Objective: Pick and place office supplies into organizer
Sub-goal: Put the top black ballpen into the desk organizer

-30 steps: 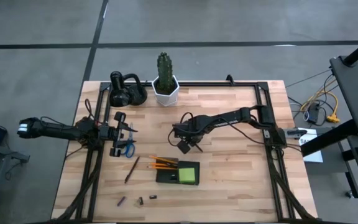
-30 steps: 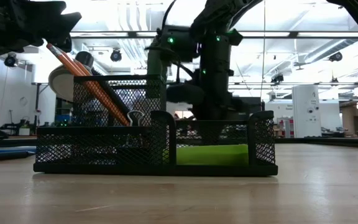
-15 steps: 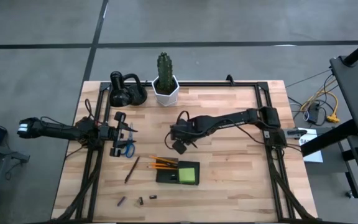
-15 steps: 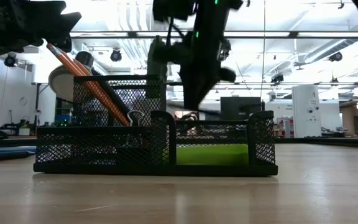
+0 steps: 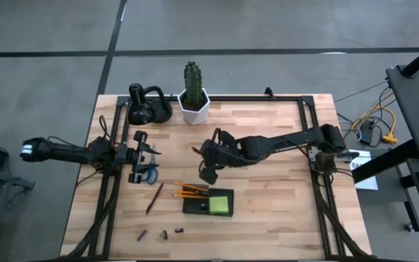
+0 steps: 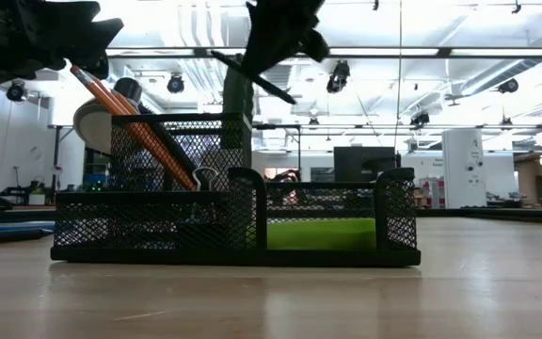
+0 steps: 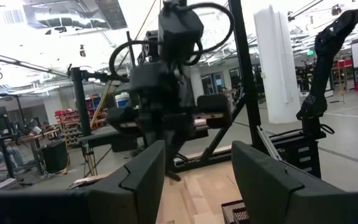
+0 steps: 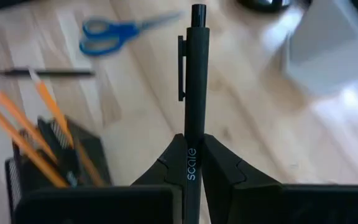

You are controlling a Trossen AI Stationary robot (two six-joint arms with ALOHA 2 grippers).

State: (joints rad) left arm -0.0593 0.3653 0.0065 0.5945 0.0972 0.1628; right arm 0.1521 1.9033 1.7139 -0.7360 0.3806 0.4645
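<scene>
My right gripper (image 5: 208, 173) hangs above the table just beyond the organizer (image 5: 208, 201), shut on a black pen (image 8: 194, 93). The organizer is a black mesh tray; several orange pencils (image 6: 130, 122) lean in its left compartment and a lime-green pad (image 6: 318, 234) lies in its right one. Blue-handled scissors (image 5: 150, 173) lie flat by my left gripper (image 5: 140, 156), which is open near the table's left edge. Another dark pen (image 5: 153, 198) lies left of the organizer. Small dark clips (image 5: 164, 235) lie near the table's near edge. My right gripper pinches the black pen's barrel (image 8: 191, 163) between its two fingers (image 8: 166, 165), the printed lettering right at the pads. The pen runs along the fingers, and its clip end (image 8: 183, 65) sticks out ahead. The pen (image 6: 252, 77) is lifted clear and slants above the organizer.
A white hexagonal pot with a cactus (image 5: 193, 102) and a black rounded gadget (image 5: 148, 108) stand at the far edge. A black frame (image 5: 318, 175) runs round the tabletop. Bare wood (image 5: 275, 204) lies right of the organizer.
My right gripper has risen with the pen and drifted a little toward the table's left edge. It has tipped, so the pen now slants high above the tray. The left arm has kept still.
</scene>
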